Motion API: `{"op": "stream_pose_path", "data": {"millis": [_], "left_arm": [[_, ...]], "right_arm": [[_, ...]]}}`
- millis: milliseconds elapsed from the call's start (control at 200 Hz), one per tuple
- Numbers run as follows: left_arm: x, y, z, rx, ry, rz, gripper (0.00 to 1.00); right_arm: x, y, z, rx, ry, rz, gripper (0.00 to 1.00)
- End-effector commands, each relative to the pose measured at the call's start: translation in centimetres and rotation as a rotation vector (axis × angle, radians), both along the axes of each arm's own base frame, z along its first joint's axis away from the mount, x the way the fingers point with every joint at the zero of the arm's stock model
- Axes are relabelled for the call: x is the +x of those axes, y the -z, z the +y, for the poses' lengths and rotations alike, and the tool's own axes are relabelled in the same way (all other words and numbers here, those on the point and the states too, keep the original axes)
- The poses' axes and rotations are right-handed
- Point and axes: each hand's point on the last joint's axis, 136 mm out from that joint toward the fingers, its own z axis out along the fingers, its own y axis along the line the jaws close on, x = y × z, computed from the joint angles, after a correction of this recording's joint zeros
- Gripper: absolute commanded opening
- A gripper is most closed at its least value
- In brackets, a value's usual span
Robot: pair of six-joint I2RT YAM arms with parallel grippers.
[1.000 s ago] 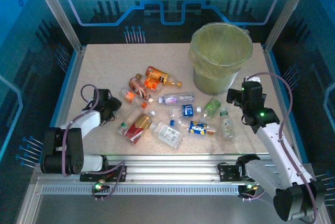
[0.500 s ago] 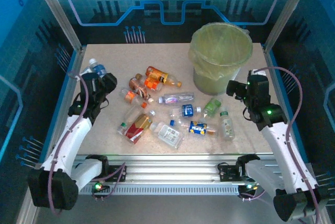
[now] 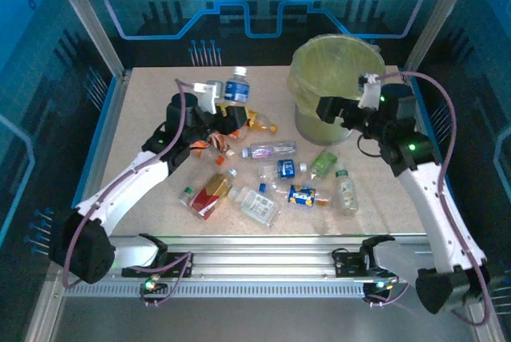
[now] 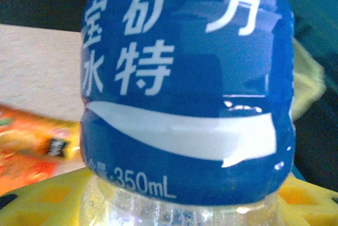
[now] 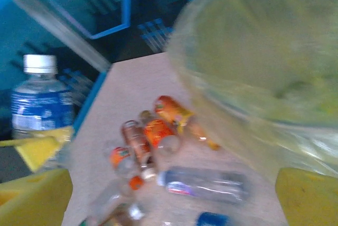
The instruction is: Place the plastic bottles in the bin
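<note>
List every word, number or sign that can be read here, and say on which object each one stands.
"宝矿力": top row of the blue label on the bottle held in the left tool.
"水特": second row of the same label.
"350mL": lower edge of the same label.
The labels of the other bottles are too small or blurred to read.

Left arm extended, jaws clamped; right arm jaws apparently wide
</note>
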Motion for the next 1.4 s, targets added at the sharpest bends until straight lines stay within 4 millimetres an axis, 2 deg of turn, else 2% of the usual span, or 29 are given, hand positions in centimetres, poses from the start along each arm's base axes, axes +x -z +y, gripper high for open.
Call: {"op": "stream_pose_path", "data": {"millis": [0, 160, 320, 565, 655, 745, 795, 850, 905, 976, 1016, 1026, 1196, 1396], "left_arm": [[-1.5, -4.1, -3.9, -0.007, 0.206, -0.189, 0.33], [-2.4, -4.5, -6.7, 0.003, 0.309, -0.232, 0.33], [-3.1, -4.9, -8.3, -0.008, 0.375, -0.245, 0.33], [-4.1, -5.2, -9.1, -0.016, 0.402, -0.262, 0.32], [-4.2, -5.2, -9.3, -0.019, 0.406, -0.263, 0.32], [-4.3, -5.2, -9.4, -0.021, 0.406, -0.261, 0.33], [-4.3, -5.2, -9.3, -0.024, 0.403, -0.261, 0.34], [-4.2, -5.2, -9.3, -0.026, 0.397, -0.260, 0.39], [-4.2, -5.2, -9.2, -0.030, 0.389, -0.258, 0.50], [-4.3, -5.4, -9.0, -0.035, 0.380, -0.255, 0.76], [-4.4, -5.5, -8.9, -0.038, 0.379, -0.256, 0.96], [-4.4, -5.5, -8.9, -0.038, 0.376, -0.257, 0.98], [-4.8, -6.3, -7.5, -0.035, 0.315, -0.274, 0.99], [-4.9, -6.2, -4.3, -0.002, 0.152, -0.286, 0.99]], "right_arm": [[-0.6, -4.6, 5.0, 0.130, -0.238, -0.084, 0.99], [0.4, -6.5, 9.3, 0.150, -0.370, -0.094, 0.95], [1.7, -7.0, 11.4, 0.166, -0.415, -0.076, 0.85], [2.7, -5.9, 12.3, 0.169, -0.408, -0.039, 0.75], [2.7, -5.6, 12.5, 0.168, -0.409, -0.032, 0.67], [2.6, -5.7, 12.7, 0.167, -0.412, -0.036, 0.54], [2.5, -5.6, 12.7, 0.163, -0.411, -0.037, 0.43], [2.5, -5.6, 12.5, 0.158, -0.403, -0.040, 0.28], [2.4, -5.7, 12.3, 0.152, -0.395, -0.046, 0.15], [2.2, -6.0, 12.0, 0.145, -0.381, -0.058, 0.01], [2.2, -6.2, 11.7, 0.136, -0.371, -0.069, 0.00], [2.2, -6.2, 11.7, 0.133, -0.370, -0.072, 0.00], [2.5, -7.8, 10.3, 0.059, -0.317, -0.136, 0.00], [4.1, -10.9, 7.4, -0.035, -0.206, -0.210, 0.00]]}}
